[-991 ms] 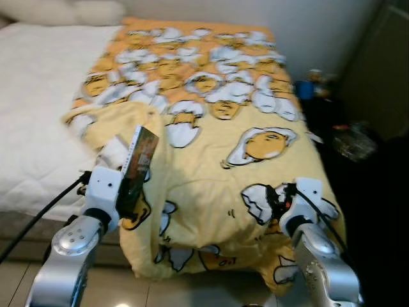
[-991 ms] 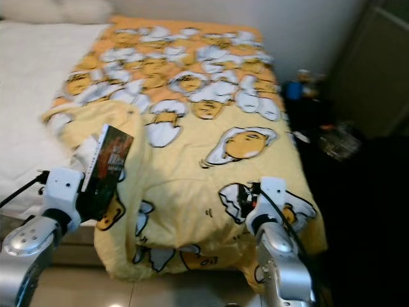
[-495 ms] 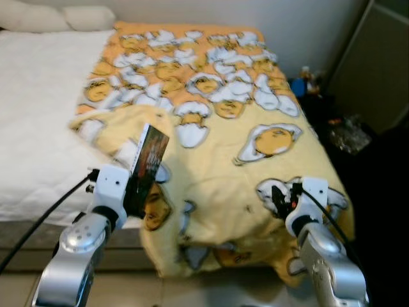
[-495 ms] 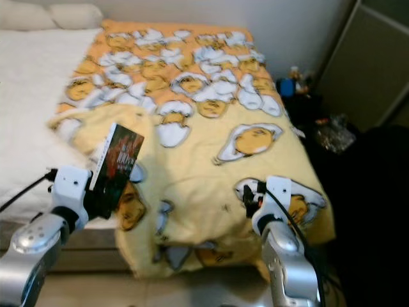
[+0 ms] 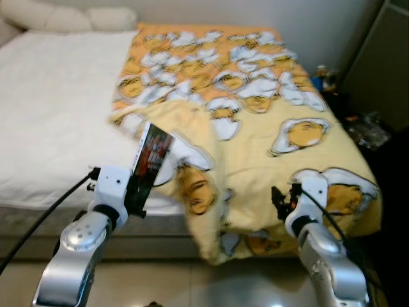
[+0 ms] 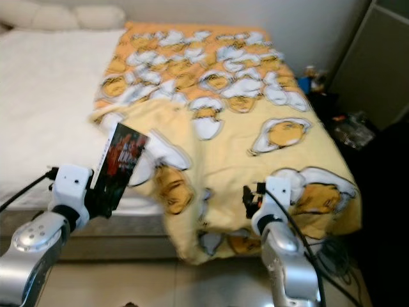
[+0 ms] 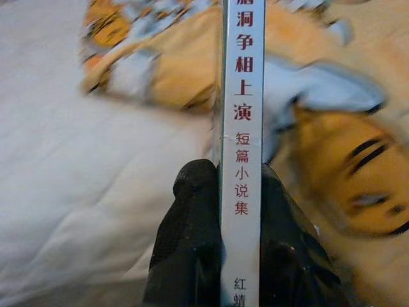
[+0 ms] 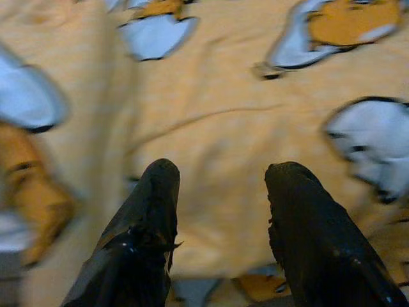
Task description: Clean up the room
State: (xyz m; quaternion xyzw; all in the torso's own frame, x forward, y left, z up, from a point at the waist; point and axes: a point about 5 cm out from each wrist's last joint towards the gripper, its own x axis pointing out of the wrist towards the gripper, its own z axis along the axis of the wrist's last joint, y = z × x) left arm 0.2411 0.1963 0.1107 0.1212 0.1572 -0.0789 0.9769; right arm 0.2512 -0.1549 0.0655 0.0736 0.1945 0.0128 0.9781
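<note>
Left eye view shows the left gripper (image 5: 135, 195) squeezing a book (image 5: 148, 163) upright over the bed's (image 5: 51, 109) edge, while the right gripper (image 8: 220, 198) hangs open above the yellow blanket (image 5: 255, 128).

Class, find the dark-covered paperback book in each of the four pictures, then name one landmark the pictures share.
Left eye: dark-covered paperback book, lower left, in the left hand.
Right eye: lower left.
Left wrist: white spine, centre, between black fingers.
Right wrist: not in it.
Shared landmark: yellow egg-print blanket.
</note>
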